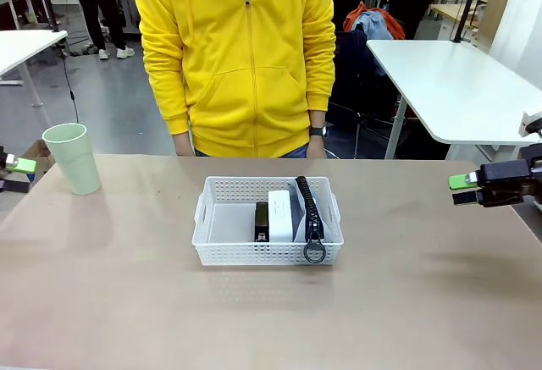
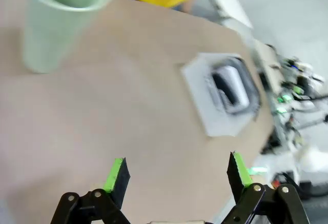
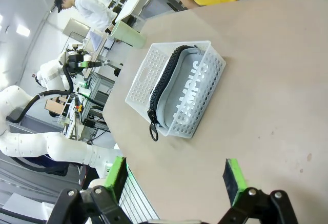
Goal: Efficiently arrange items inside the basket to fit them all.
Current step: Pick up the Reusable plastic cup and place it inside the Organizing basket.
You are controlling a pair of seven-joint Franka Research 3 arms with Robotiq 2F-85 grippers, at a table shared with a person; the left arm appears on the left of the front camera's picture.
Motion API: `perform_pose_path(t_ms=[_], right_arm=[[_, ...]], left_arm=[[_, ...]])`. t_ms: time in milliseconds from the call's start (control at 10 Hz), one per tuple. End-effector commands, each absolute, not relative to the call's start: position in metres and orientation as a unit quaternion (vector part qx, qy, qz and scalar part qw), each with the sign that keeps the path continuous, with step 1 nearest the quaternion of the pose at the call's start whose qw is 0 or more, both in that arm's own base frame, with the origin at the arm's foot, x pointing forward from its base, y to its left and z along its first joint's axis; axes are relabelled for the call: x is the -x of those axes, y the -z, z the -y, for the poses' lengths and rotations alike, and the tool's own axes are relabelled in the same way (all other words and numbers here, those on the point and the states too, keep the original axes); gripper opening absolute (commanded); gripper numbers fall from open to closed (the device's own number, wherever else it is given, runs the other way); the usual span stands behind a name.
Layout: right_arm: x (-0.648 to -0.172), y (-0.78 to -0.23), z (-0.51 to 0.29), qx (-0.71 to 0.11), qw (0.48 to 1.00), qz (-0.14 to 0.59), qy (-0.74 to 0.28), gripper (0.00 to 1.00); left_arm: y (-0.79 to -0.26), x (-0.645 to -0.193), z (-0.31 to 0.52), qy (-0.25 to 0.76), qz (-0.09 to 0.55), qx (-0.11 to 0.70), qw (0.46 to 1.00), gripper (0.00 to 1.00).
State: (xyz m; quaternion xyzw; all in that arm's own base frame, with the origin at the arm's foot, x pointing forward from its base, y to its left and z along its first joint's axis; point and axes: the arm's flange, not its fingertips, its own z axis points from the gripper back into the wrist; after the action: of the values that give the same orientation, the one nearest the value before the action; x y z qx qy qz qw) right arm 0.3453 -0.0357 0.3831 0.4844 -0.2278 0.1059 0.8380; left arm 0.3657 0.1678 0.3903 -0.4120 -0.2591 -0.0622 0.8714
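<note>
The left tool (image 2: 177,175) is being held at the table's (image 1: 406,285) left edge, just left of the pale green cup (image 1: 74,158), with its fingers spread wide and nothing between them. The right tool (image 1: 463,190) is being held level off the table's right edge, pointing left toward the middle, its fingers likewise spread and empty. The cup is being left upright on the far left of the table, well apart from the white basket (image 1: 254,251) at the centre. Inside the basket, the grey pouch (image 1: 309,205) is being propped on edge along the right wall, zipper upward, with its ring pull at the near rim. The white boxy device (image 1: 280,213) is lying just left of it and the small black stapler (image 1: 261,220) beside that. The person's (image 1: 237,57) arms are being held down at the far edge.
</note>
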Motion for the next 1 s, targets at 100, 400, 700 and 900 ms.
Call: perform_pose_path(t_ms=[100,400,700,900], right_arm=[[-0.345,-0.386,0.035,-0.485,0.84,0.223,-0.1,1.0],[-0.345,-0.386,0.035,-0.485,0.84,0.223,-0.1,1.0],[-0.345,-0.386,0.035,-0.485,0.84,0.223,-0.1,1.0],[-0.345,-0.386,0.035,-0.485,0.84,0.223,-0.1,1.0]], left_arm=[[-0.378,-0.353,-0.171,-0.022,0.377,0.296,0.877,1.0],[-0.385,-0.352,-0.193,-0.025,0.362,0.299,0.883,1.0],[-0.385,-0.352,-0.193,-0.025,0.362,0.299,0.883,1.0],[-0.382,-0.355,-0.189,-0.024,0.371,0.292,0.881,1.0]])
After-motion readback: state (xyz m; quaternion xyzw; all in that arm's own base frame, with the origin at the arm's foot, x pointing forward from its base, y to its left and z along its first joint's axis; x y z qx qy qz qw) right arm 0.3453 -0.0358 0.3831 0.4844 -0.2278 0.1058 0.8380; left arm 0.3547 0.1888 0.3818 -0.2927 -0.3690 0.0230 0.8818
